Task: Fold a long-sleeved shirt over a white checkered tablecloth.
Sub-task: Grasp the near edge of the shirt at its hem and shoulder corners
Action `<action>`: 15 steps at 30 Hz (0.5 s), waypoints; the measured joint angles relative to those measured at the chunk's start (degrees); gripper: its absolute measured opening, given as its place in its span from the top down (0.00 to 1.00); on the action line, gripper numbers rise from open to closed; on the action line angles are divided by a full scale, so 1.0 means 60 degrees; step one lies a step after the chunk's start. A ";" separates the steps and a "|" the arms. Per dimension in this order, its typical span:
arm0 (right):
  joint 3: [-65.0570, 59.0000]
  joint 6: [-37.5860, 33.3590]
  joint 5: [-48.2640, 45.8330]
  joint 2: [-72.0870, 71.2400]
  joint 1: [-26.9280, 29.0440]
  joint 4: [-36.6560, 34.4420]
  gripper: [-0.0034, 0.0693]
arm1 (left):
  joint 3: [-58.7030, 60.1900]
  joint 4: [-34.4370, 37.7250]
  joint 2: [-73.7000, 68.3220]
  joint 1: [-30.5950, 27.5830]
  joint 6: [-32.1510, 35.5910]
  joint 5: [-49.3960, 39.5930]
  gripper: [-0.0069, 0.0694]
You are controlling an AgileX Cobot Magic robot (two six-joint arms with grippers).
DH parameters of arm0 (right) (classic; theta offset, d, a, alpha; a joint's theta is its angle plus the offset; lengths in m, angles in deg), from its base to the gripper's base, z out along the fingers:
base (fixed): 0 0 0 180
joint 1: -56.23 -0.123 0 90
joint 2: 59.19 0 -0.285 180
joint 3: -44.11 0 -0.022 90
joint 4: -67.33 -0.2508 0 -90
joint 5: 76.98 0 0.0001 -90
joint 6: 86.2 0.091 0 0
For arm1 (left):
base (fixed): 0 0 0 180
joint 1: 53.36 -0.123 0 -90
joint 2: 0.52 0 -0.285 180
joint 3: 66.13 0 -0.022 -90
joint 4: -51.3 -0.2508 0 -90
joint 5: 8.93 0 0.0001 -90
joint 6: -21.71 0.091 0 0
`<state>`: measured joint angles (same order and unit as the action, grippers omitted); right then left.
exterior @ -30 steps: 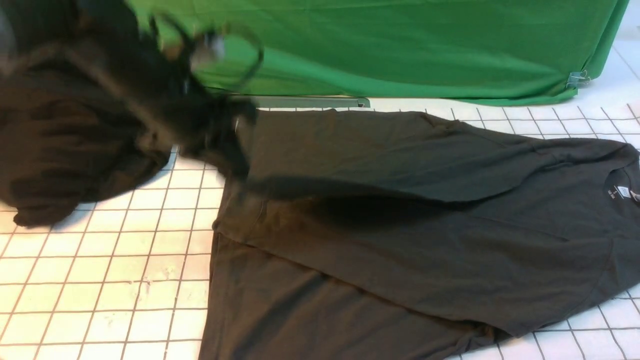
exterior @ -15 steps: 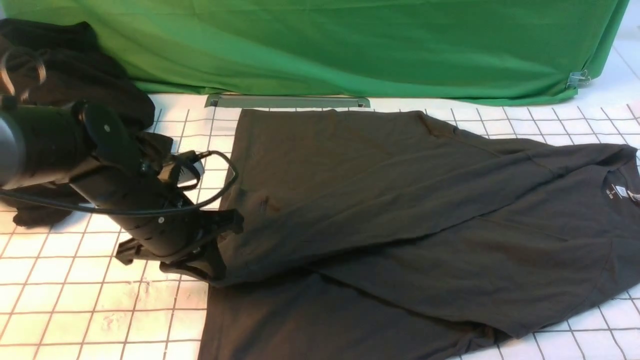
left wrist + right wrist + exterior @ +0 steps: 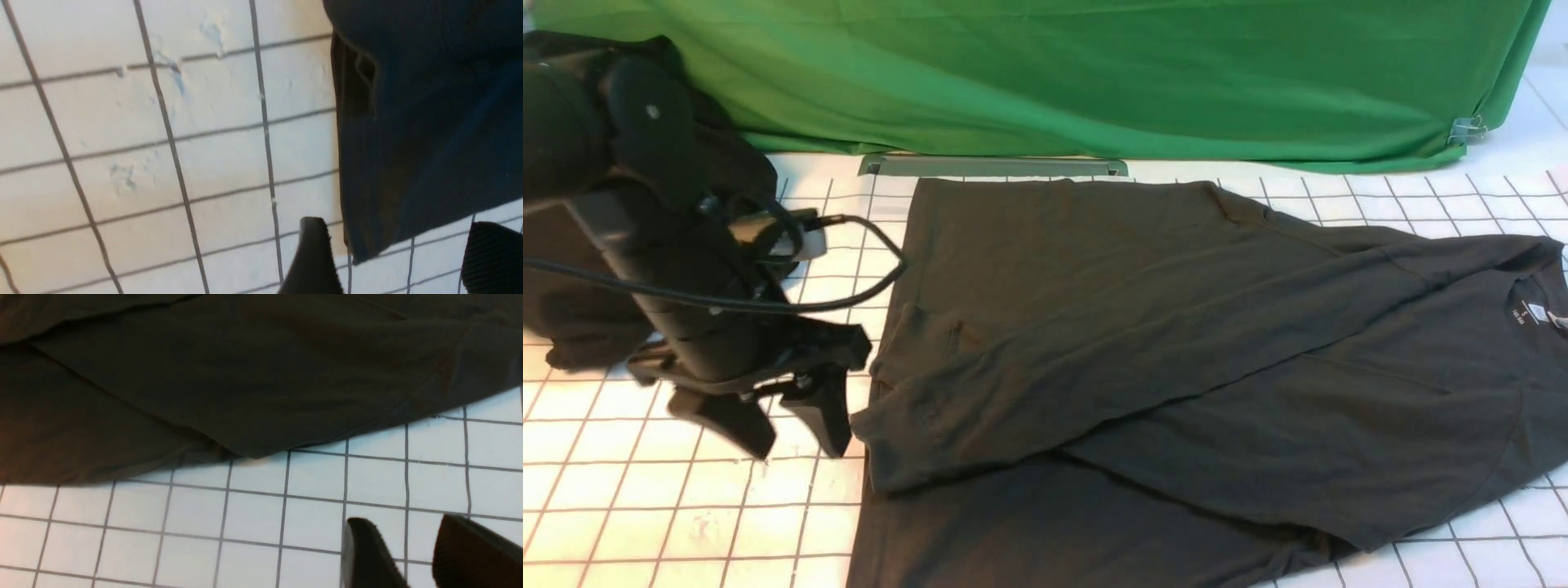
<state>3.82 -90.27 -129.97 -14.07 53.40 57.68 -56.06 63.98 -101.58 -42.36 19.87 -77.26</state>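
Dark charcoal-grey long-sleeved knit shirt (image 3: 1339, 457) at mid-frame on the white grid-checked tablecloth (image 3: 686, 506), one sleeve (image 3: 1029, 351) laid across its body; the left pincer (image 3: 798, 445), wide and empty beside the sleeve's end, should rise straight clear to avoid dragging fabric.

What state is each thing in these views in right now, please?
long-sleeved shirt: lying flat, partly folded over itself, neck label showing.
white checkered tablecloth: spread out, slightly wrinkled.
left claw: open, empty, beside the shirt's edge.
right claw: open, empty, above the tablecloth.
green cloth: draped, creased.
black heap of cloth: crumpled.
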 joint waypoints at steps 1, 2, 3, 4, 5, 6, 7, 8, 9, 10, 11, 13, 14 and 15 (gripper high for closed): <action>0.0000 0.0000 0.0000 0.0000 0.0000 0.0000 0.62 | 0.0455 0.0150 0.0205 0.0133 -0.0086 0.0036 0.31; 0.0000 0.0000 0.0000 0.0000 0.0000 0.0000 0.62 | 0.0766 0.0279 0.0304 0.0241 -0.0159 0.0169 0.31; 0.0000 0.0000 0.0000 0.0000 0.0000 0.0000 0.62 | 0.1015 0.0406 0.0375 0.0357 -0.0223 0.0293 0.31; 0.0000 0.0000 0.0000 0.0000 0.0000 0.0000 0.62 | 0.1186 0.0434 0.0410 0.0387 -0.0237 0.0394 0.31; 0.0000 0.0000 0.0000 0.0000 0.0000 0.0000 0.62 | 0.1885 0.0627 0.0510 0.0650 -0.0401 0.0876 0.31; 0.0000 0.0000 0.0000 0.0000 0.0000 0.0000 0.62 | 0.1975 0.0649 0.0513 0.0718 -0.0422 0.0949 0.31; 0.0000 0.0000 0.0009 0.0000 0.0000 0.0000 0.62 | 0.2604 0.0778 0.0543 0.0954 -0.0549 0.1528 0.32; 0.0000 0.0000 0.0009 0.0000 0.0000 0.0000 0.62 | 0.3218 0.0812 0.0547 0.1130 -0.0704 0.2211 0.32; 0.0000 0.0000 0.0009 0.0000 0.0000 0.0000 0.62 | 0.3542 0.0834 0.0547 0.1229 -0.0803 0.2628 0.32; 0.0000 0.0000 0.0009 0.0000 0.0000 0.0000 0.62 | 0.3617 0.0859 0.0547 0.1244 -0.0868 0.2729 0.32; 0.0000 0.0000 0.0018 0.0000 0.0000 0.0000 0.62 | 0.4138 0.0950 0.0547 0.1302 -0.1075 0.3466 0.32; 0.0000 -0.0013 0.0040 0.0000 0.0000 0.0000 0.62 | 0.4409 0.1074 0.0574 0.1302 -0.1209 0.3862 0.33; 0.0000 -0.0019 0.0038 0.0000 0.0000 0.0000 0.62 | 0.4522 0.1203 0.0650 0.1302 -0.1313 0.4071 0.33; 0.0000 -0.0022 0.0052 0.0000 0.0000 0.0000 0.62 | 0.4591 0.1250 0.0686 0.1302 -0.1357 0.4198 0.33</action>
<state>3.82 -90.40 -129.66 -14.07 53.40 57.68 -28.52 71.48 -97.46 -34.55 11.72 -52.07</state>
